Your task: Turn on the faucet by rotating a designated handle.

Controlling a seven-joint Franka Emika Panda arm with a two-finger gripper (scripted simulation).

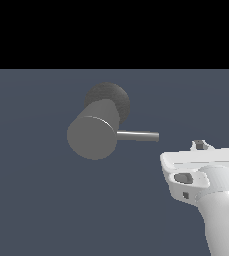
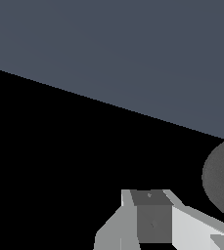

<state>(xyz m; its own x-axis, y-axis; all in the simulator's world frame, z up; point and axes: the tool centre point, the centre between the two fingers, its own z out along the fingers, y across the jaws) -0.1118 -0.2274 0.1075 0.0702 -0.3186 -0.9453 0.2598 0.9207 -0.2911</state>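
The faucet [image 1: 92, 136] is a thick matte grey cylinder whose flat round end faces the exterior view, with a darker round base [image 1: 113, 97] behind it. Its handle [image 1: 138, 135], a thin silver rod, sticks out level toward the exterior view's right. My gripper [image 1: 200, 144] is right of the rod's tip and slightly below it, apart from it. Only a small dark fingertip shows above the white hand [image 1: 196, 172], near its middle. In the wrist view the fingers [image 2: 151, 215] appear pressed together with nothing held, and a grey rounded part of the faucet [image 2: 222, 178] shows at the frame's edge.
A flat blue-grey floor [image 1: 46, 200] surrounds the faucet. My white arm [image 1: 223, 220] rises from the exterior view's lower right corner.
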